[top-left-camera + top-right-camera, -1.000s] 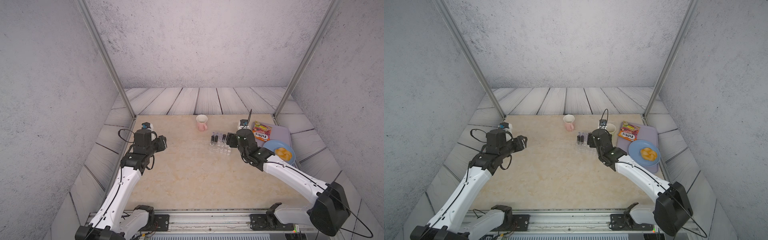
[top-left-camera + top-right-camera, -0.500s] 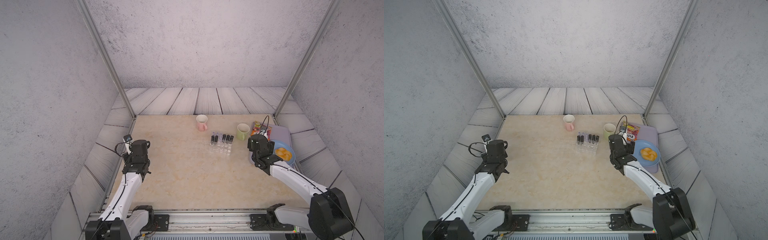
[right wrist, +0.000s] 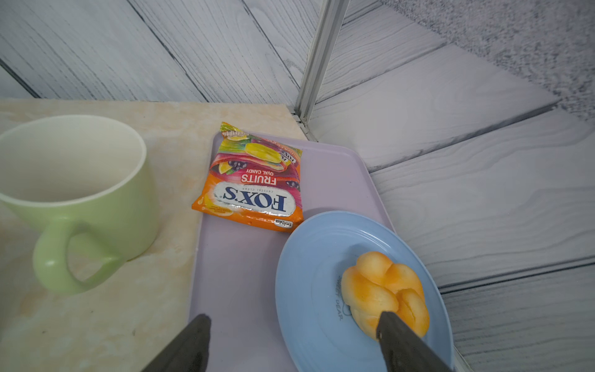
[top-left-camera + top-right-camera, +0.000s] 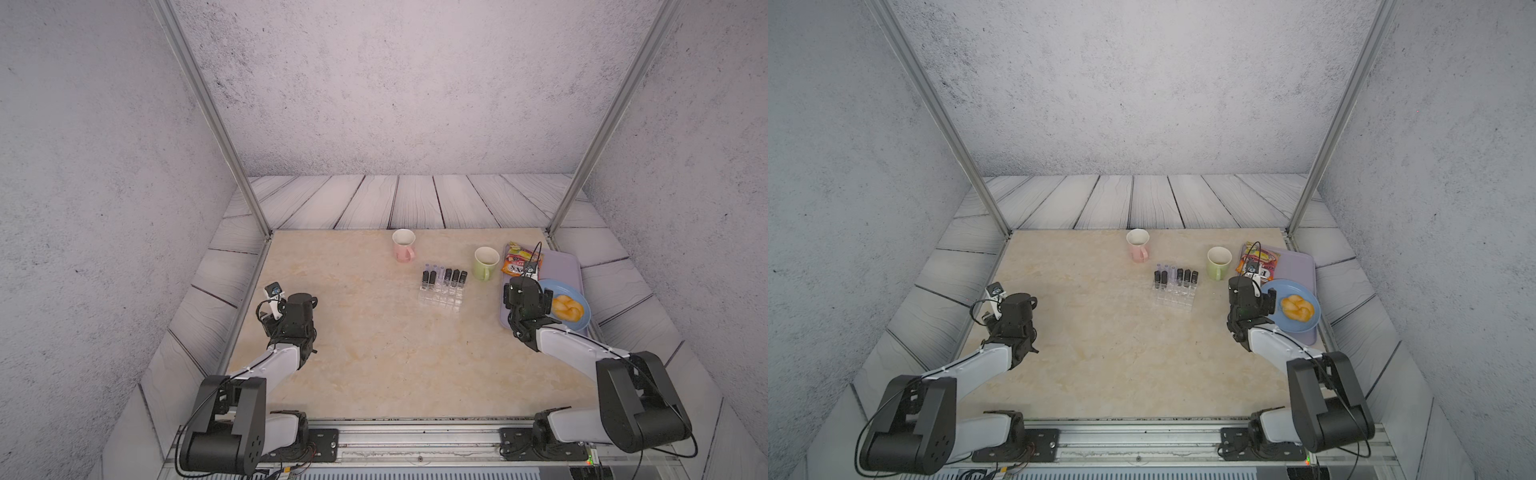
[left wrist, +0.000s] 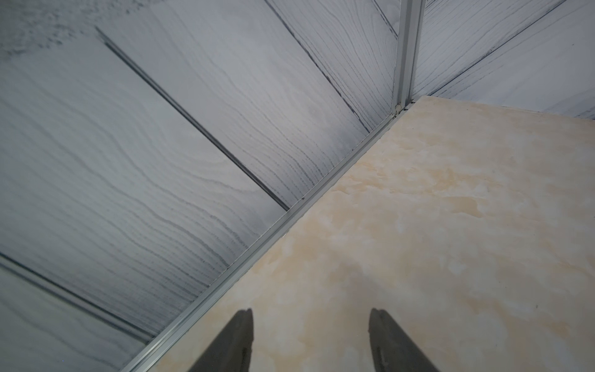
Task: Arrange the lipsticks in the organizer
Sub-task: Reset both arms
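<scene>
in both top views the organizer (image 4: 441, 296) sits on the table (image 4: 374, 357) toward its far side, just nearer us than the pink mug (image 4: 403, 246) and the green mug (image 4: 485, 262), and touches neither. the lipsticks (image 4: 448, 277) stand upright in its far cells, black ones and lilac ones side by side; we cannot count them surely. right of the green mug lies a lilac tray (image 4: 562, 266) bearing a candy packet (image 4: 517, 261) and a blue plate (image 4: 573, 324) with a bun (image 4: 567, 308). the left arm (image 4: 291, 328) is folded near the table's left edge, well apart from the organizer. the right arm (image 4: 528, 307) hangs over the tray, its wrist just beside the plate. in the left wrist view the left gripper (image 5: 310, 310) has its fingers well apart over bare table beside the metal rail (image 5: 289, 219), with nothing between them. in the right wrist view the right gripper (image 3: 294, 315) is spread wide and holds nothing. one finger (image 3: 405, 341) shows in front of the bun, the other over the tray's edge, and we cannot tell whether either touches.
</scene>
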Controlling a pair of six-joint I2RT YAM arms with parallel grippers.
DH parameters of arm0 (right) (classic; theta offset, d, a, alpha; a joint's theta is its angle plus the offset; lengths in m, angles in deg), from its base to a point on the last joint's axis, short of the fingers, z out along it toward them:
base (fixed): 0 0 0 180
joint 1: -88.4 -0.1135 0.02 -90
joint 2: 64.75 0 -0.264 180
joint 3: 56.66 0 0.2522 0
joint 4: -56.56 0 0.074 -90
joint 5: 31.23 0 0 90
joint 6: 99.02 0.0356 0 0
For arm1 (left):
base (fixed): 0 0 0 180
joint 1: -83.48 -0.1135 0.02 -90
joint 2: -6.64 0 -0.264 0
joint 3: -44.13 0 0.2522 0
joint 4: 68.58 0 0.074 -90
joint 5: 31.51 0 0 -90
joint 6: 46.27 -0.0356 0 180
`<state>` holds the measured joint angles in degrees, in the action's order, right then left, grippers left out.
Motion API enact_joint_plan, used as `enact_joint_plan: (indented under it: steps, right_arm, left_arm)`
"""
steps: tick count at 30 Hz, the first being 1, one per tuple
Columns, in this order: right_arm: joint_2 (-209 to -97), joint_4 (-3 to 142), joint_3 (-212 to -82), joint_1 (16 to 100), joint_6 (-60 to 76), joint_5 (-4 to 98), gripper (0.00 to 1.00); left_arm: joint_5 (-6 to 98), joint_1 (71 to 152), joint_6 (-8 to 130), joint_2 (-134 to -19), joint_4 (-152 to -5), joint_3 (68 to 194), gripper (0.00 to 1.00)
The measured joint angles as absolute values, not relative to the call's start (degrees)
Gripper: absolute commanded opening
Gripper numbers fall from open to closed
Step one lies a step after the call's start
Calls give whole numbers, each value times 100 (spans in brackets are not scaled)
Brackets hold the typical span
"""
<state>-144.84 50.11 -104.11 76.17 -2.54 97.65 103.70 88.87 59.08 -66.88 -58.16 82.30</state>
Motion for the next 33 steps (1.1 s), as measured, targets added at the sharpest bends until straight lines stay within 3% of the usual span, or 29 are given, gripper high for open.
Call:
enact_joint_plan:
  steps: [9, 10, 12, 22, 24, 26, 33]
  right_arm:
    - [-15020, 3649, -9920, 7702, -589, 9550, 82]
    - [-15055, 3398, -9828, 7711, -661, 9476, 82]
    - [-15134, 2972, -9649, 7713, -753, 9349, 82]
    - [-15221, 2325, -9463, 8006, -862, 8471, 82]
    - [-15267, 2257, -9445, 8253, -720, 8237, 86]
    - [-15392, 2091, -9423, 8419, -645, 8106, 98]
    - [-15431, 2001, -9404, 8465, -519, 7964, 100]
  left_arm:
    - [9600, 8675, 5692, -7259, -4373, 7970, 64]
    - [9467, 8671, 5626, -7320, -4314, 7963, 69]
    - [9113, 8671, 5471, -7416, -4188, 7981, 100]
    - [7563, 8535, 4881, -8168, -3646, 8162, 98]
    - [7434, 8454, 4879, -8159, -3604, 8169, 98]
    - [7356, 8424, 4883, -8148, -3648, 8184, 98]
    - [7216, 8424, 4881, -8146, -3689, 8197, 98]
